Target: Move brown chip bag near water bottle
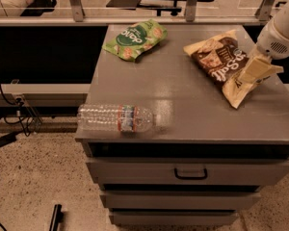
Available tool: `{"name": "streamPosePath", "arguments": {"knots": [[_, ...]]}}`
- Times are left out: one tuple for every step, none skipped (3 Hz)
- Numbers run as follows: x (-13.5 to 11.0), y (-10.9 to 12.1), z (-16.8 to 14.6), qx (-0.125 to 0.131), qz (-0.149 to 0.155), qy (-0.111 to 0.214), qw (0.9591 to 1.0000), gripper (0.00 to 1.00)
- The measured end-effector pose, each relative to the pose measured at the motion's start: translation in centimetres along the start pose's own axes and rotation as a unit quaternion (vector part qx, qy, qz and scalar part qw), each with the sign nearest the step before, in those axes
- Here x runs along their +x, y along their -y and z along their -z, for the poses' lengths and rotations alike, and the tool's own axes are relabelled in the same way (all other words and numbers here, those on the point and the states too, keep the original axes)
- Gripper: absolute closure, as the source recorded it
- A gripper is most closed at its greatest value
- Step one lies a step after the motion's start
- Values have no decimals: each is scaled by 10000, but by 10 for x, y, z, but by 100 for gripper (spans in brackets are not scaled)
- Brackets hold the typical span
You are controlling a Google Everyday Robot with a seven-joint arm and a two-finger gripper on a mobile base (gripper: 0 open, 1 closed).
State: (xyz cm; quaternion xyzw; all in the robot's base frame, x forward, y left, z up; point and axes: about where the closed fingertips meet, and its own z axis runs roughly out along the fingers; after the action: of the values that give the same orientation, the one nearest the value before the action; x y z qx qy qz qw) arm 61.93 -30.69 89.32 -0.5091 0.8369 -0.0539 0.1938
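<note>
The brown chip bag [216, 61] lies flat at the back right of the grey cabinet top [192, 107], its cream end pointing toward the front right. The water bottle [116, 118] lies on its side at the front left edge, cap to the right. My gripper [257, 72] hangs from the white arm at the right edge. It is just over the bag's right side and covers part of the bag's near end. The bag and the bottle are far apart.
A smaller green chip bag [135, 38] lies at the back left of the top. Drawers with a dark handle [190, 173] are below the front edge. A railing and chairs stand behind the cabinet. The floor is speckled, with cables at left.
</note>
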Motion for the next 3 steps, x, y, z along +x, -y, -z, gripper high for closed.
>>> {"name": "streamPosePath", "arguments": {"knots": [[-2,-2,-3,-29,87,-32,10000,72],[-8,-4,1,-5,164,11,9999,96],[-19,-5,11,92,217,242,9994,100]]}}
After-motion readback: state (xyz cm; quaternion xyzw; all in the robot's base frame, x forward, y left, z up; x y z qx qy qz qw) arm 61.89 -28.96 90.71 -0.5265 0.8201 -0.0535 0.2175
